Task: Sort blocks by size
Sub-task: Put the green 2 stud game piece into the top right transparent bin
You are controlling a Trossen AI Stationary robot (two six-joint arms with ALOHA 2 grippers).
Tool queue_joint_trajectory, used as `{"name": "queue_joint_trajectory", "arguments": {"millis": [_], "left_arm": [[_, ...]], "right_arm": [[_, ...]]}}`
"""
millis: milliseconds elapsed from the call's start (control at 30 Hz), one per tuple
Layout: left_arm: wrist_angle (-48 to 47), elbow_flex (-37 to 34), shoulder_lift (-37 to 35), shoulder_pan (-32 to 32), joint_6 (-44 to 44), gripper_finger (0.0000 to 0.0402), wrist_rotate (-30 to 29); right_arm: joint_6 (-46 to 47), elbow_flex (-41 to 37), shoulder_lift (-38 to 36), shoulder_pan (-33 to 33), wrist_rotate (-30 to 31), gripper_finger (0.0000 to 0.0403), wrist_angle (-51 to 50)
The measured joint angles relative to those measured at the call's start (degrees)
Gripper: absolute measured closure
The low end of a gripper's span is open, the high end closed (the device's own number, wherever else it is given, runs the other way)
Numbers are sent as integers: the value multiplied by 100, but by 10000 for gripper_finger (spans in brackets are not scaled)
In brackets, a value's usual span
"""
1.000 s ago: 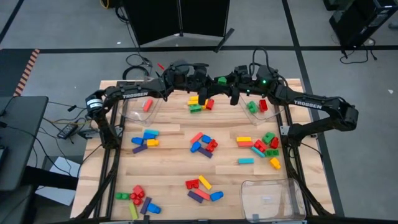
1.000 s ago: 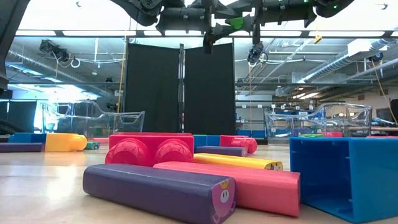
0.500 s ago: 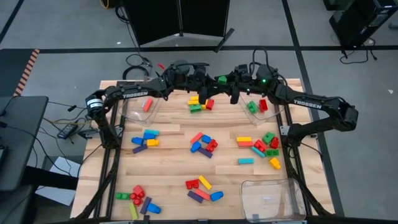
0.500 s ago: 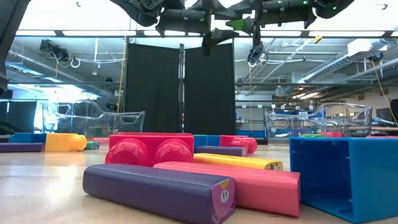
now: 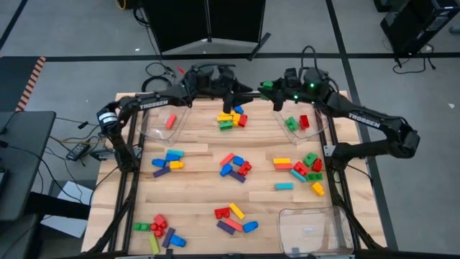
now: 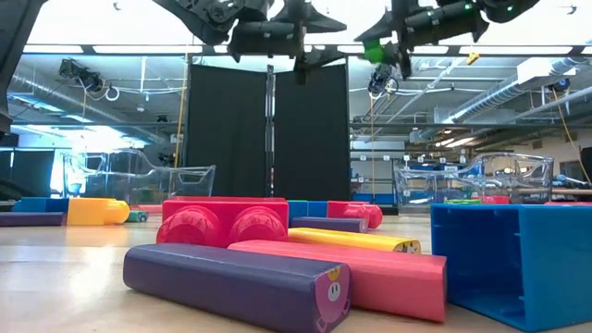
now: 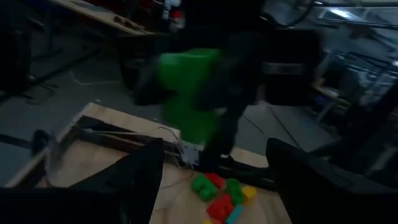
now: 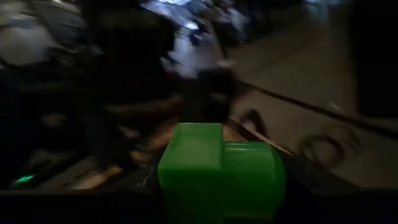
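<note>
Above the far edge of the table [image 5: 194, 191], the right gripper [image 5: 269, 88] pinches a green block [image 5: 267, 85], raised in the air. Facing it just beside, the left gripper [image 5: 243, 92] stands with fingers spread wide, holding nothing. Below them a small block cluster [image 5: 231, 118] lies between two clear bins [image 5: 164, 124]. More blocks are scattered over the table nearer the camera.
</note>
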Motion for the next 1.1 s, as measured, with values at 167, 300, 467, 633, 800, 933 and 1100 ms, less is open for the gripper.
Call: {"name": "queue_joint_trajectory", "arguments": {"millis": [167,300,467,633,800,933,1100], "left_arm": [[-424,0,-66,403,-68,113,282],[-1314,0,-252,584,606,113,97],[-2549,0,-587,614,1512,113,-749],[-2956,0,-675,614,1712,112,-1107],[-2996,0,-675,614,1715,112,-1244],[-2985,0,-675,614,1715,112,-1263],[-3014,0,-675,614,1713,112,-1267]], "right_arm": [[52,0,-90,-340,794,222,-1162],[253,0,-50,-642,1208,219,-1947],[648,2,72,-1107,1422,222,-2957],[787,2,497,-1386,1426,222,-3827],[813,2,1052,-1421,1393,220,-4181],[822,2,1438,-1421,1385,219,-4352],[806,2,1772,-1421,1382,212,-4631]]}}
